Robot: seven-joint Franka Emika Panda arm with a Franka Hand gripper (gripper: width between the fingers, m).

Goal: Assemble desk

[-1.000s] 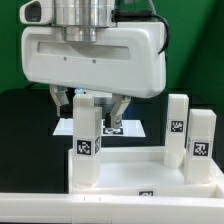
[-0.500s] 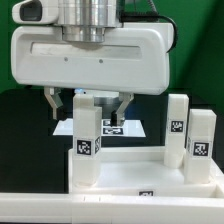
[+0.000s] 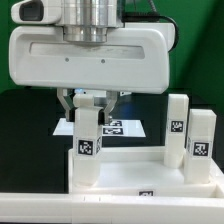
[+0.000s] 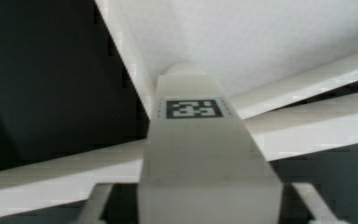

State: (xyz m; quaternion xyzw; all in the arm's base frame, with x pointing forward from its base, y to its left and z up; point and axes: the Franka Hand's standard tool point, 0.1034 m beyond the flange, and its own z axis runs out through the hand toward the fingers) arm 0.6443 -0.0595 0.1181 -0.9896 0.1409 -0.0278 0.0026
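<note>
White plastic is nearly everything I see here. Starting from the exterior view's left, one square leg [image 3: 88, 140] stands upright at the corner of the tabletop [image 3: 130, 178], with a small tag on its front face. I think it stands there because this is the corner where it must be fixed. The gripper [image 3: 89, 104] hangs directly over this leg, and its two fingers [image 3: 69, 103] are pressed against the top of the leg from both sides, so the jaws are closed on it. In the wrist view the same leg [image 4: 197, 140] runs up between the finger pads, with the rim of the tabletop [image 4: 247, 35] behind it. Probably the hold is at the top so that the arm can turn or lift the leg without touching the rim.

Behind the leg, on the black table, lies the marker board [image 3: 125, 128]. More to the exterior view's right, two further legs [image 3: 190, 135] stand upright just beside each other, at the far end of the tabletop, apart from the gripper.

Compared with one second ago, the fingers were spread wide on each side of the leg and not touching it; now they have come together on it. The other legs and the tabletop have not moved.
</note>
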